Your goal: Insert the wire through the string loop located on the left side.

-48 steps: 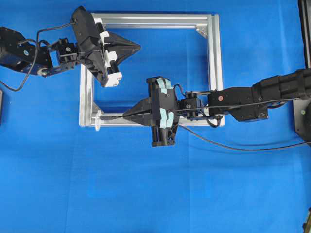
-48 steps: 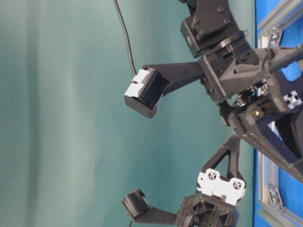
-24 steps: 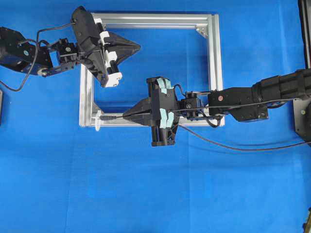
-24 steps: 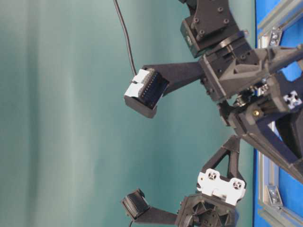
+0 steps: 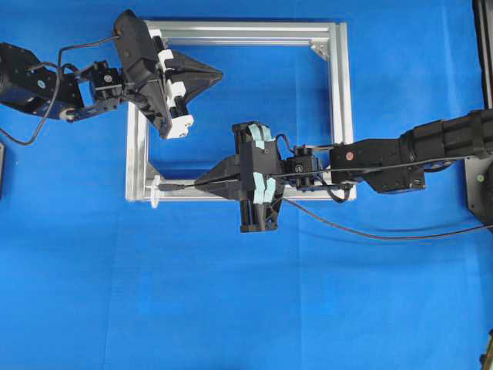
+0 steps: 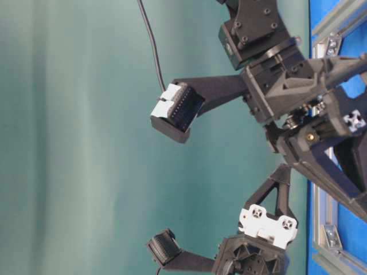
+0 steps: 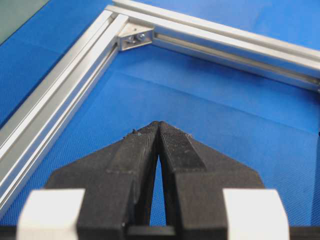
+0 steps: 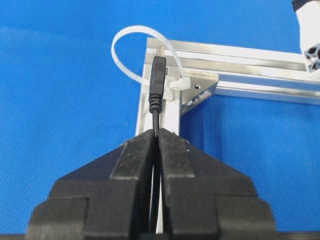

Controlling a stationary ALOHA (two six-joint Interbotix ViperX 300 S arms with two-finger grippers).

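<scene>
The silver frame point(image 5: 339, 100) lies flat on the blue cloth. The whitish string loop point(image 8: 131, 28) stands at its lower-left corner point(image 5: 156, 191). My right gripper point(image 5: 199, 184) is shut on the thin black wire point(image 8: 156, 117) just behind its plug point(image 8: 158, 75). The plug points at the loop, and in the right wrist view its tip lies within the loop's outline. The wire's slack point(image 5: 354, 230) trails right across the cloth. My left gripper point(image 5: 219, 75) hovers over the frame's upper left part, shut point(image 7: 159, 123) and holding nothing.
The frame's rails point(image 7: 60, 85) and corner brackets point(image 8: 197, 92) surround the right gripper's path. Blue cloth point(image 5: 231, 308) spreads below the frame. The table-level view shows both arms' wrists point(image 6: 269, 80) against a green wall.
</scene>
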